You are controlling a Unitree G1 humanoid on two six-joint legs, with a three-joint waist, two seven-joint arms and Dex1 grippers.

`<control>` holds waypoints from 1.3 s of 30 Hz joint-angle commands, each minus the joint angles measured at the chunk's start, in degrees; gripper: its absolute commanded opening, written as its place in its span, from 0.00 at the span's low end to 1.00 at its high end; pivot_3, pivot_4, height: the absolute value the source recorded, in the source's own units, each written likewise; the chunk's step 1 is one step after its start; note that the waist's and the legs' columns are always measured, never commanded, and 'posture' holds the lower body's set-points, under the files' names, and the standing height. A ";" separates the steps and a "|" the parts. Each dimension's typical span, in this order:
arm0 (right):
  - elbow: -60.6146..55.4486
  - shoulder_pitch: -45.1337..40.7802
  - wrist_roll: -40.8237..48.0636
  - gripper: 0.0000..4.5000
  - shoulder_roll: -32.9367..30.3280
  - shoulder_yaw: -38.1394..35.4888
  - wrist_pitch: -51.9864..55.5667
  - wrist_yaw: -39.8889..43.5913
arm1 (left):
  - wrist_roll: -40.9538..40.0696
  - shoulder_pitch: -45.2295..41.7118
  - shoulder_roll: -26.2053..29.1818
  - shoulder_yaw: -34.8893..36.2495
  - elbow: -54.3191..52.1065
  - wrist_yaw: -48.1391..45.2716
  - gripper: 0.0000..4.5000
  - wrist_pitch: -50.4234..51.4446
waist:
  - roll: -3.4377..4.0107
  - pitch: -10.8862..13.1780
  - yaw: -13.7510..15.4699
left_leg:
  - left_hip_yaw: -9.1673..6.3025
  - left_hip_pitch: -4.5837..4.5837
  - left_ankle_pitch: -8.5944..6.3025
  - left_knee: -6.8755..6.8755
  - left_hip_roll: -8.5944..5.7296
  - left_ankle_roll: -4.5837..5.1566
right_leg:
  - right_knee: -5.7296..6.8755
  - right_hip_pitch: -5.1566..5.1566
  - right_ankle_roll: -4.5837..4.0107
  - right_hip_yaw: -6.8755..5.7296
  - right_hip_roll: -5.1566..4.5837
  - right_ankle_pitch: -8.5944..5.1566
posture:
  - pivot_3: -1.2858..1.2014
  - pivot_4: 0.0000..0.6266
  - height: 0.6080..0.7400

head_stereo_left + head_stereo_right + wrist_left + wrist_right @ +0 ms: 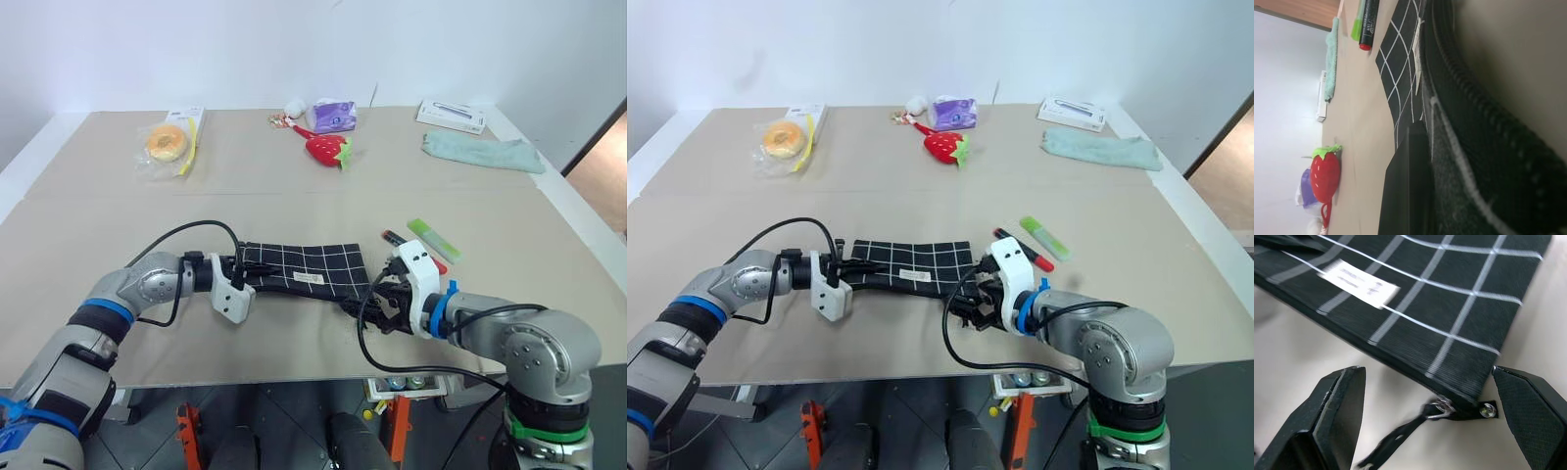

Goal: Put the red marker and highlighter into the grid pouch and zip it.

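You've got the grid pouch (304,268) lying flat near the front middle of the table (294,186), with its small white label (307,278) facing up. Your left gripper (257,267) is at the pouch's left end, fingers pressed together and pinching the fabric edge there; in the left wrist view the dark weave sits right up against the finger. Your right gripper (1430,416) is at the pouch's right end with its fingers (1334,406) spread wide and nothing between them. In the right wrist view the pouch's corner and the zipper pull (1400,433) sit in the gap, and the pull trails loose off the corner ring, not touching either finger.

The red marker (411,251) is on the table just beside the pouch's right end, partly hidden behind your right wrist in the head views. The highlighter (433,239) lies just beyond it, roughly parallel. Both are outside the pouch.

Along the far side of the table you've got a bagged donut (168,143) on the left, a strawberry toy (328,149) and a purple packet (334,116) in the middle, then a white box (451,116) and a folded green cloth (482,152) on the right. All of those are well apart from the pouch.
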 commanded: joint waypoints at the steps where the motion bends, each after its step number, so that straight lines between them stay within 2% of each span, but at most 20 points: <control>1: -1.25 0.30 -1.76 0.99 -2.55 -1.09 1.11 -0.99 | -0.52 0.45 0.37 1.73 -2.00 -0.41 0.00 2.21 | 0.00 0.00 0.01 | 0.00 -0.01 0.00 0.00 -0.01 0.00 | 0.00 -0.01 0.00 0.01 -0.01 0.00 | 0.52 0.24 1.00; 11: -3.88 2.39 -0.92 0.99 -2.69 -0.74 2.71 0.08 | -0.39 1.93 0.03 2.48 -4.27 -0.54 0.00 4.42 | -0.01 0.00 0.02 | -0.01 -0.02 0.00 0.00 0.00 0.00 | -0.03 0.00 0.01 -0.01 0.00 -0.01 | 0.52 0.24 1.00; 21: -2.39 2.11 -4.26 0.99 -0.60 6.46 -0.28 -2.47 | -2.80 4.26 -0.99 3.58 -7.86 -2.27 0.00 7.23 | -0.05 -0.04 -0.21 | -0.01 0.09 0.00 0.00 0.04 0.00 | -0.03 0.06 0.01 -0.01 0.03 -0.01 | 0.52 0.24 1.00; 24: -2.03 1.99 -5.73 0.81 -1.12 8.64 -1.18 -2.92 | -3.31 4.67 -1.04 3.78 -8.79 -2.77 0.00 7.85 | -0.06 -0.04 -0.32 | -0.01 0.13 0.00 0.00 0.06 0.00 | -0.03 0.07 0.00 -0.01 0.06 0.00 | 0.52 0.24 1.00; 31: -2.10 3.35 -7.77 0.06 -2.30 10.48 -2.28 -2.59 | -3.85 4.80 -1.18 4.10 -9.62 -3.45 0.00 8.85 | -0.06 -0.04 -0.31 | -0.01 0.12 0.00 -0.08 0.09 0.01 | -0.03 0.06 -0.06 -0.01 0.09 -0.04 | 0.52 0.24 1.00; 32: -2.30 3.40 -7.78 0.02 -2.49 10.16 -2.22 -2.38 | -3.85 4.84 -1.18 4.14 -9.69 -3.44 0.00 9.00 | -0.07 -0.05 -0.31 | -0.01 0.12 0.00 -0.08 0.08 0.01 | -0.03 0.07 -0.06 -0.01 0.08 -0.05 | 0.52 0.24 1.00; 39: -2.81 3.16 -8.15 0.02 -3.70 8.54 -4.03 -1.33 | -3.87 5.18 -1.53 4.59 -10.10 -2.89 0.00 9.94 | -0.07 -0.04 -0.18 | -0.01 0.10 -0.01 -0.08 0.06 0.01 | -0.04 0.07 -0.06 -0.02 0.06 -0.07 | 0.52 0.24 1.00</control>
